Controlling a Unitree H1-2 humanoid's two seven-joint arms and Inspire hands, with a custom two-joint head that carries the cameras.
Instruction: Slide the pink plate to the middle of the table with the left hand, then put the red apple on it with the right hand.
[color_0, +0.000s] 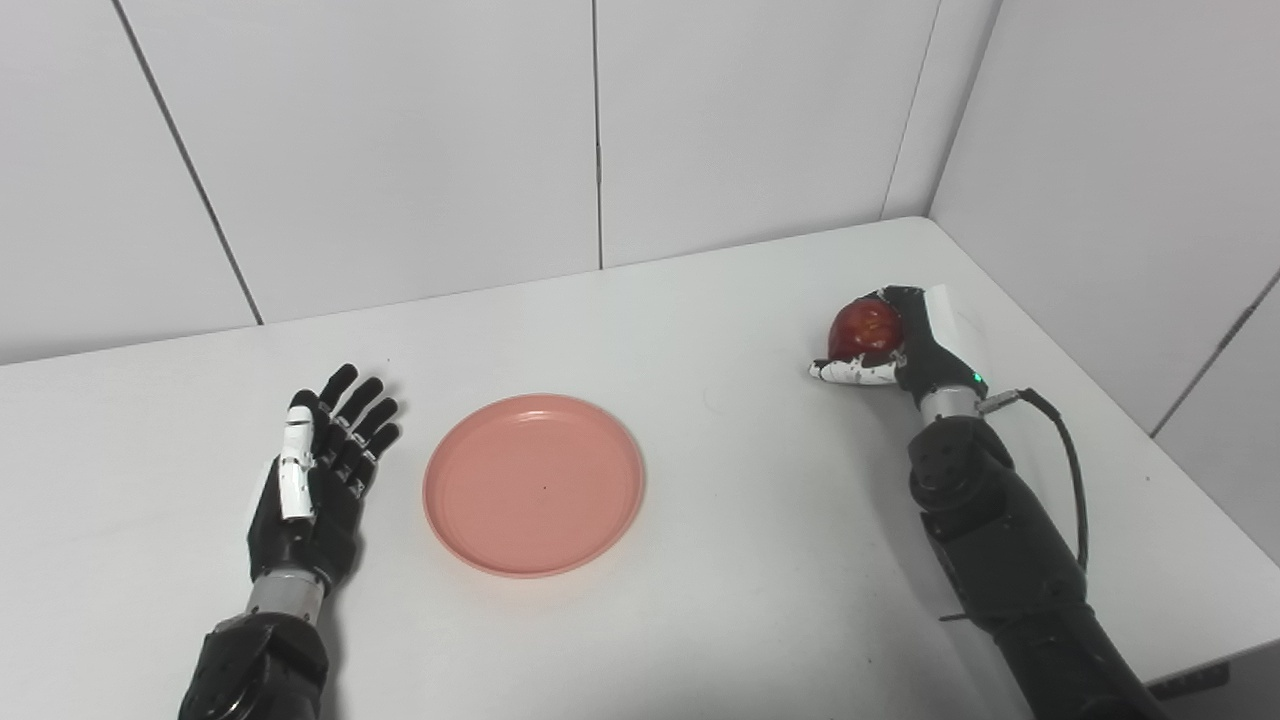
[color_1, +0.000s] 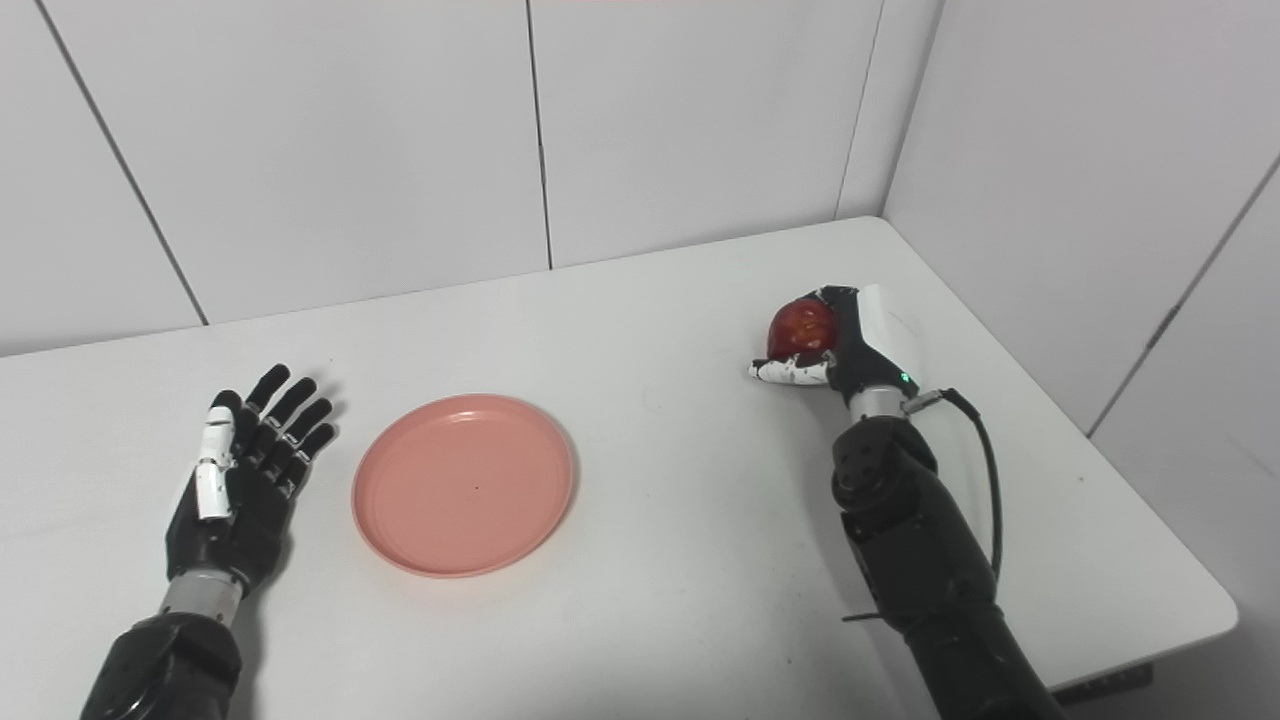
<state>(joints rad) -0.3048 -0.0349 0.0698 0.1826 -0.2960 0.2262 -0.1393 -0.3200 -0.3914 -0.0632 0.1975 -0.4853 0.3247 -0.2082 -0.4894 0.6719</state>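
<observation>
Right robot hand (color_0: 905, 350) is wrapped around the apple (color_0: 864, 328) at the right of the frame, thumb under, fingers over the far side. Round, firm, smooth-skinned and probably light, so a cupping hold round its middle suits; no long axis, stem direction unclear. Left robot hand (color_0: 318, 470) lies spread and empty just left of the plate (color_0: 533, 484), lower centre on the surface (color_0: 700, 330), flat, rim up, likely stiff plastic.

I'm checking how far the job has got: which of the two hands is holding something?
The right hand, far right on the table, is shut on the red apple. The left hand lies open with fingers spread beside the empty pink plate.
</observation>
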